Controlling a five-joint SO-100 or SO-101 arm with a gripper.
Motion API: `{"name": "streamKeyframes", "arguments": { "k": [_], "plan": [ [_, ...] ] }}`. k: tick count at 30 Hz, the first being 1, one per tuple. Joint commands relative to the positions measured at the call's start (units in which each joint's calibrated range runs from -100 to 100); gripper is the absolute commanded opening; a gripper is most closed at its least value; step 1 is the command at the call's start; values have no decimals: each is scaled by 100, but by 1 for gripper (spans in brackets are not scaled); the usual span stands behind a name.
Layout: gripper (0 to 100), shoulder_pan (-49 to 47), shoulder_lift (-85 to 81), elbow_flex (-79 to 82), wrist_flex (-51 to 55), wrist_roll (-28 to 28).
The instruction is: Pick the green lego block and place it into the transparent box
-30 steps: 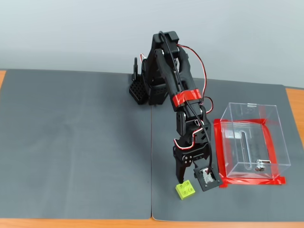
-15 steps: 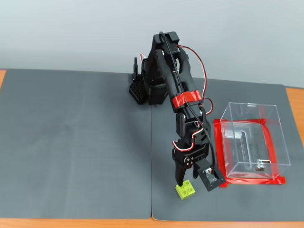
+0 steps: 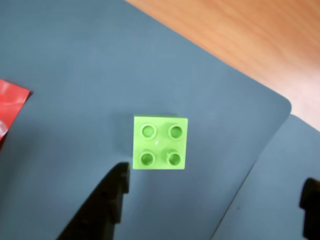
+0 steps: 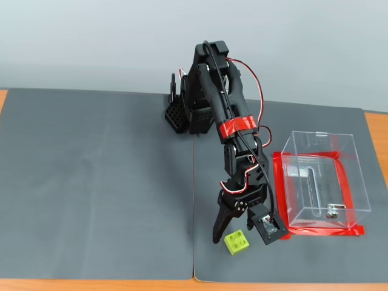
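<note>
The green lego block (image 4: 236, 240) is a small lime 2x2 brick lying studs up on the grey mat near its front edge. In the wrist view the green lego block (image 3: 160, 143) sits centred, just ahead of the fingers. My gripper (image 4: 240, 237) hangs low over it and is open, one black finger (image 4: 218, 229) spread to the block's left and the other to its right. My gripper (image 3: 216, 178) holds nothing in the wrist view, and its left fingertip almost touches the brick's corner. The transparent box (image 4: 351, 182) stands to the right, apart from the arm.
Red tape (image 4: 318, 230) frames the box's base, and a corner of the red tape (image 3: 10, 100) shows in the wrist view. A small metal piece (image 4: 331, 212) lies inside the box. The mat seam (image 4: 193, 242) runs just left of the block. Bare wooden table (image 3: 240, 40) lies beyond the mat.
The gripper has gone from nearly closed above the block to open, one finger swinging out towards the mat seam. The block has stayed in place.
</note>
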Motion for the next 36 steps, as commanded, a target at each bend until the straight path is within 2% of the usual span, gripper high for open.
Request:
{"name": "streamKeyframes", "arguments": {
  "k": [1, 36],
  "plan": [
    [38, -54, -39, -212, -22, -24],
    [38, -196, 928, -302, -595, -35]
  ]
}}
